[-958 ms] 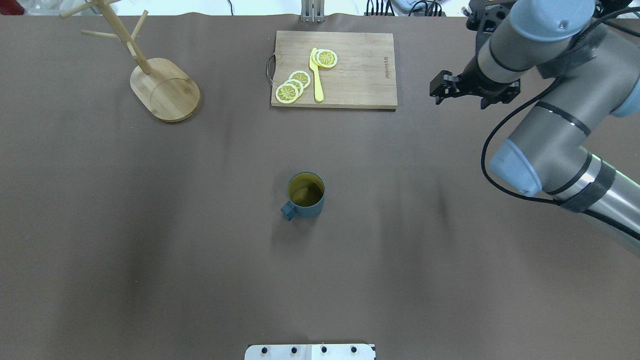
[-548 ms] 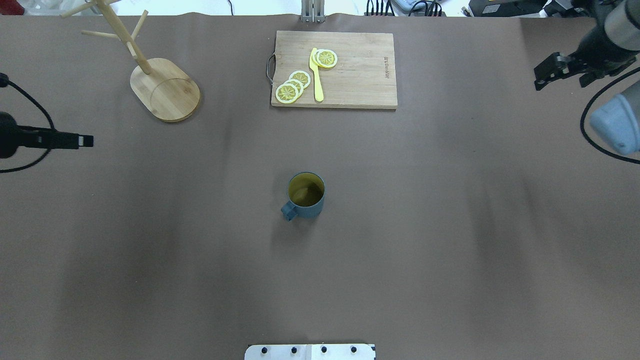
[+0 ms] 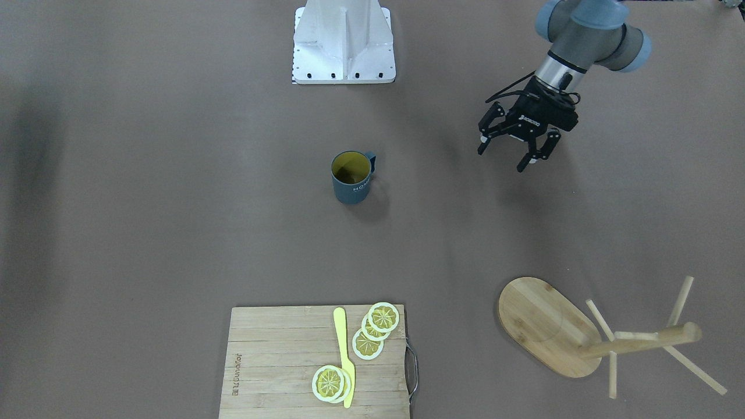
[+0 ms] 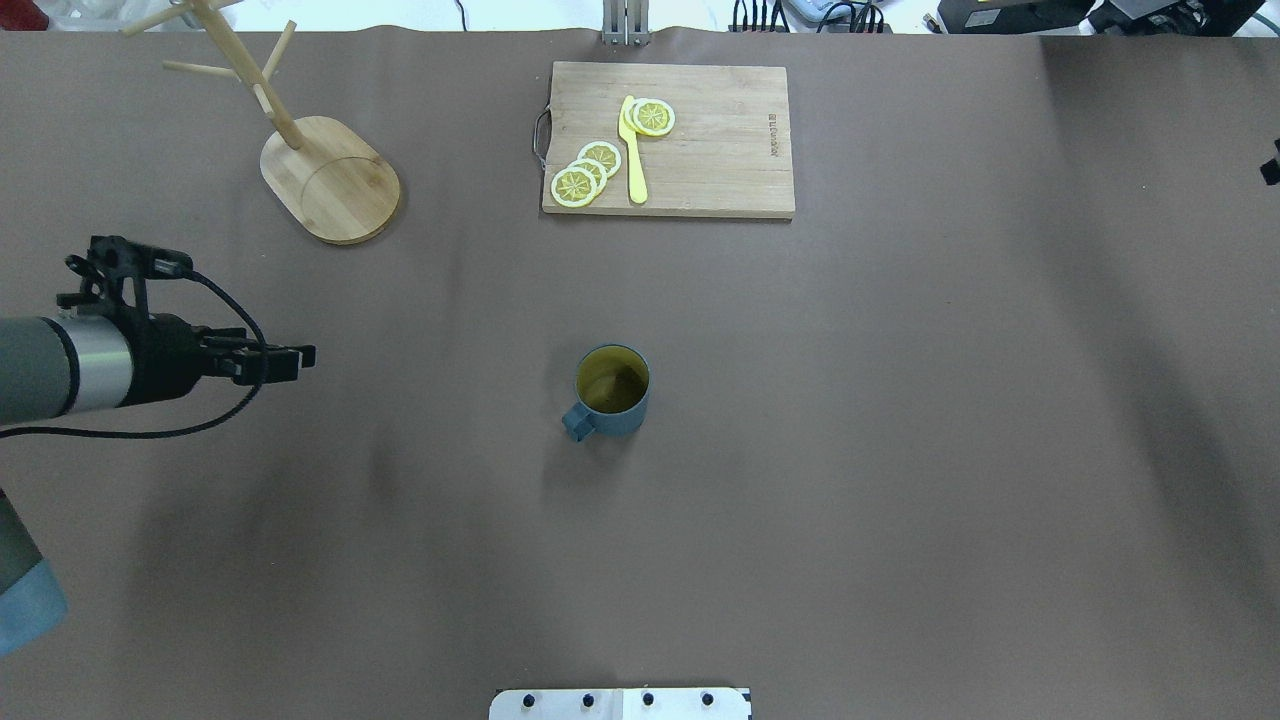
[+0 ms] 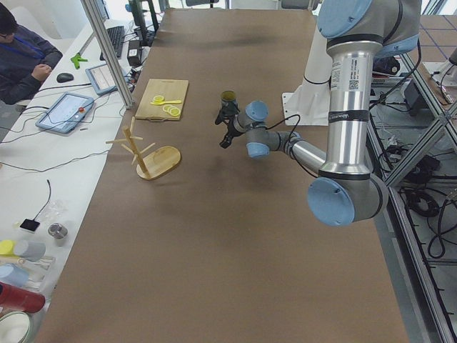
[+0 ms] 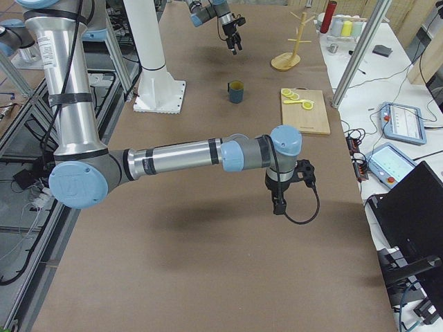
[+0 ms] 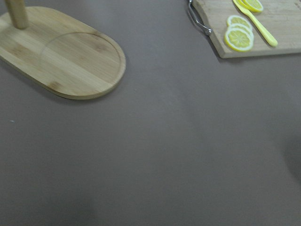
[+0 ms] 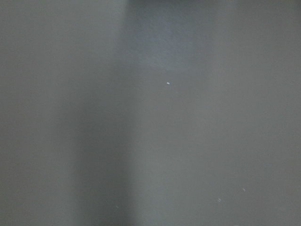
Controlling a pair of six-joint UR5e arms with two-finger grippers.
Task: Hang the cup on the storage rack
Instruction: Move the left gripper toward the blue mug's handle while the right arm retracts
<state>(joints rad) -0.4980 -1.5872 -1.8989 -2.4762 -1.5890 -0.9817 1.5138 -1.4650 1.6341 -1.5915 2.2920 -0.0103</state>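
1. The dark slate-blue ribbed mug with a yellow inside [image 4: 612, 392] is standing upright near the middle of the brown-covered table [image 4: 900, 450]; its loop handle is pointing toward the robot and slightly to its left; white "HOME" lettering is showing on its side in the front-facing view.
2. The light bamboo mug tree with an oval base, round post and thin angled pegs [image 4: 330, 180] is standing at the table's far left, well apart from the mug.
3. The left gripper [image 3: 505, 156] is hovering above the table on the mug's left, well apart from it; its jaws are spread wide and gripping nothing.
4. The right gripper [image 6: 278, 205] is hanging fingers-down over the table's right end, far from the mug; its jaws are spread wide.
5. The rectangular bamboo cutting board [image 4: 720, 150] is lying at the far edge; yellow lemon slices [image 4: 590, 170] and a yellow plastic knife [image 4: 634, 150] are resting on it.
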